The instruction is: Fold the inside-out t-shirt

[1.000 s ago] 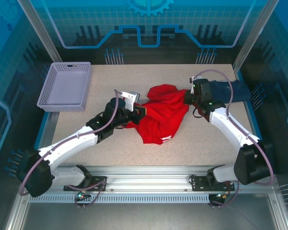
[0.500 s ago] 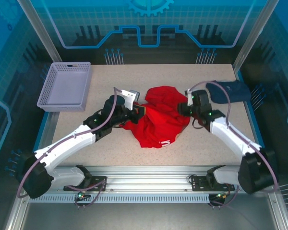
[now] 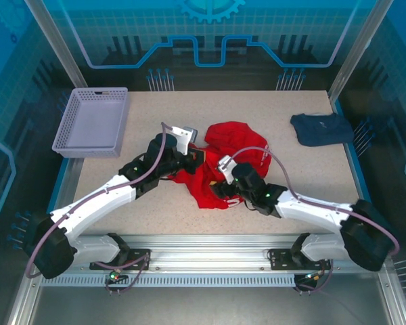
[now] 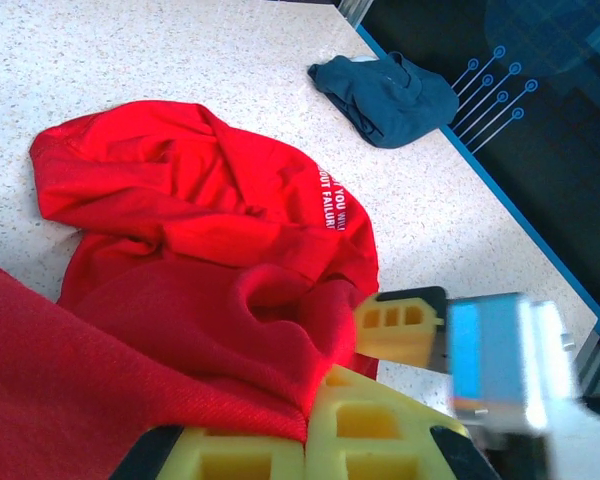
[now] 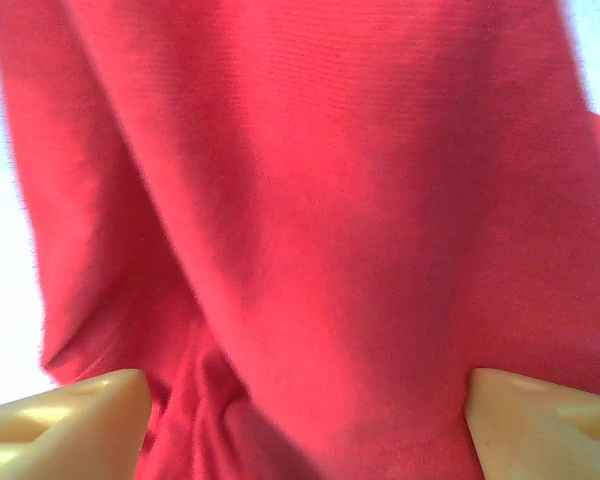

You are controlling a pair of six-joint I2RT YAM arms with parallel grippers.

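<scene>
- While both arms reach in over the counter (image 3: 176, 108), the inside-out t-shirt (image 3: 233, 142) lies between them as a crumpled red heap, directly in front of each pincer.
- The left pincer (image 3: 197, 160) is pressed together on the shirt's edge at the side of the heap nearest that arm.
- Seen from the left wrist, a fold of red cloth comes out of the yellow fingers (image 4: 365, 430) and rises close to the lens, lifted off the counter.
- Beyond that pinched fold the rest of the shirt spreads out flat and wrinkled on the speckled surface.
- A short line of white lettering (image 4: 340, 205) runs along the far rim of the heap, too small to read in full.
- The right pincer (image 3: 216, 191) sits at the near edge of the shirt, pointing into the cloth.
- Its jaws stand spread wide: the two tan fingertips (image 5: 70, 420) sit at opposite corners of the right wrist view, with loose red folds hanging between them.
- I cannot tell whether either fingertip is touching the cloth.
- The two pincers are near one another, the left a little farther from the arm bases than the right.
- A navy garment (image 3: 321, 128) lies bunched well behind and to the outer side of the right pincer, apart from the shirt.
- A lavender basket (image 3: 95, 122) sits well off to the outer side of the left pincer, at the counter's far corner.
</scene>
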